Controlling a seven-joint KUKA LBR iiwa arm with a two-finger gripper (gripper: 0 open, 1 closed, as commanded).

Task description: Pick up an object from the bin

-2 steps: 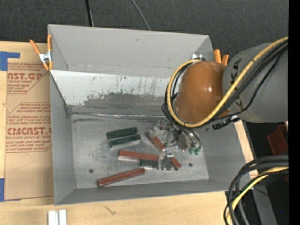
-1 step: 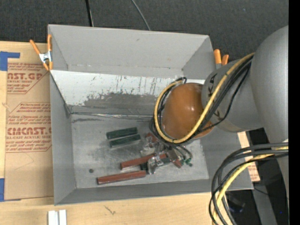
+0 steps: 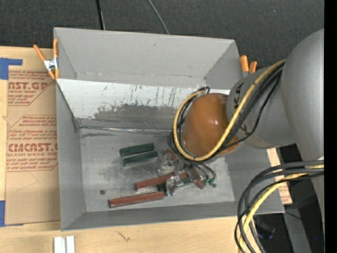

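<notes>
My gripper is low in the bin's right half, below the orange cover on the wrist. Its tip meets the right end of a short reddish-brown stick that lies on the floor. A longer reddish-brown stick lies just in front of that one, toward the bin's near wall. Two dark green bars lie side by side to the gripper's left. A small green piece sits at the gripper's right, partly hidden by cables.
The arm and its cable loops cover the bin's right side. The sloping back wall rises behind the green bars. A small dark speck lies on the floor at the left.
</notes>
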